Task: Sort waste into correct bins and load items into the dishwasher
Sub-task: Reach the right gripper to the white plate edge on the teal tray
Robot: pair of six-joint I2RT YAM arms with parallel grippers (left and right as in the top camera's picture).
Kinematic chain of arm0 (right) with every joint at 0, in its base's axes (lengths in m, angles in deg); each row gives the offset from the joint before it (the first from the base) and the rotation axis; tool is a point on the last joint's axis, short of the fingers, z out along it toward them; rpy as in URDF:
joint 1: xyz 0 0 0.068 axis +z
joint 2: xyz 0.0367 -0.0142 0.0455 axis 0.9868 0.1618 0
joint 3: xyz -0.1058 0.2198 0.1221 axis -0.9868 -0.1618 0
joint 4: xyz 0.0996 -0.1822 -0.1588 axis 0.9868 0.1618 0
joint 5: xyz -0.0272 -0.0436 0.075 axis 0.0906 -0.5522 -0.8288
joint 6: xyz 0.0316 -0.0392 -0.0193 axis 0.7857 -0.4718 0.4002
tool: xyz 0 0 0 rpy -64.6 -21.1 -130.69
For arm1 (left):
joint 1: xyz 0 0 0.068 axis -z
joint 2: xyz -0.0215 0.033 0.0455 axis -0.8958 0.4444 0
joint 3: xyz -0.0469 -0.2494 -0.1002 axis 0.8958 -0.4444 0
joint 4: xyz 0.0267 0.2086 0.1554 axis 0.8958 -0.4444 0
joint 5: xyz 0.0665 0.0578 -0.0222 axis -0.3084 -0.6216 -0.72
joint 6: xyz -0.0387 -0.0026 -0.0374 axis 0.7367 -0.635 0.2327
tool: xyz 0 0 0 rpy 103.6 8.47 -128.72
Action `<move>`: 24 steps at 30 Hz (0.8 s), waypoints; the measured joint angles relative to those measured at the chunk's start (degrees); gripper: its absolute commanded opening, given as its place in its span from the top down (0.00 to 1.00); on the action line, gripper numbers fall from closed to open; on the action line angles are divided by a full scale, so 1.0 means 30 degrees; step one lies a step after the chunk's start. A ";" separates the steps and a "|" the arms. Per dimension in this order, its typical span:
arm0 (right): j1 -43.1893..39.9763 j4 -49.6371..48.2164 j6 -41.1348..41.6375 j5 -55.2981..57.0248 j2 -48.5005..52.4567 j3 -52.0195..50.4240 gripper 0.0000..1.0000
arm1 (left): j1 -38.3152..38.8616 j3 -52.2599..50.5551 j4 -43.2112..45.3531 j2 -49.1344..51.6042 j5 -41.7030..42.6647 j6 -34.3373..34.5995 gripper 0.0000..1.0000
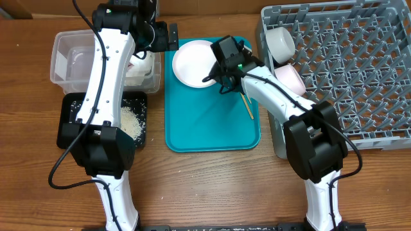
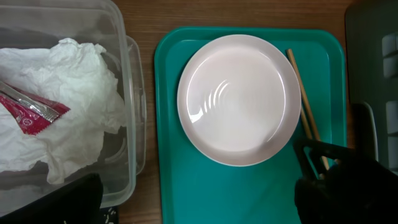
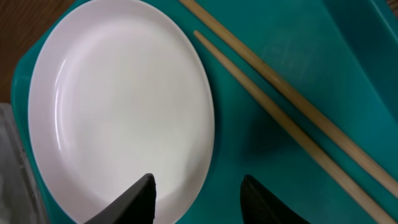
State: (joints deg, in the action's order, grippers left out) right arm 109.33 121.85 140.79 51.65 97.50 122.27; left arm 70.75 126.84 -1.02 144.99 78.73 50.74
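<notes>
the right end effector (image 3: 198, 186) is spread across the rim of the plate (image 3: 118, 106) (chopsticks (image 3: 280, 83) just beside); the left end effector (image 1: 168, 36) is open by the clear tub.

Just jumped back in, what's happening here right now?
The right gripper hangs open at the rim of the white plate on the teal tray, chopsticks beside it. The left gripper is by the clear tub, which holds the napkin and red wrapper. Rice lies in the black tray; a white dish sits in the rack.
</notes>
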 measured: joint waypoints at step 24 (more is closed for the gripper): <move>-0.0306 0.0357 0.0138 -0.2069 0.1734 0.0342 0.96 | 0.0000 0.0000 0.0000 0.0000 -0.0007 0.0000 0.00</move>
State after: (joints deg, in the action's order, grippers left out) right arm 108.41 122.92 141.21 45.45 102.70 123.30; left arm 70.75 126.84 -1.02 144.99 78.71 50.74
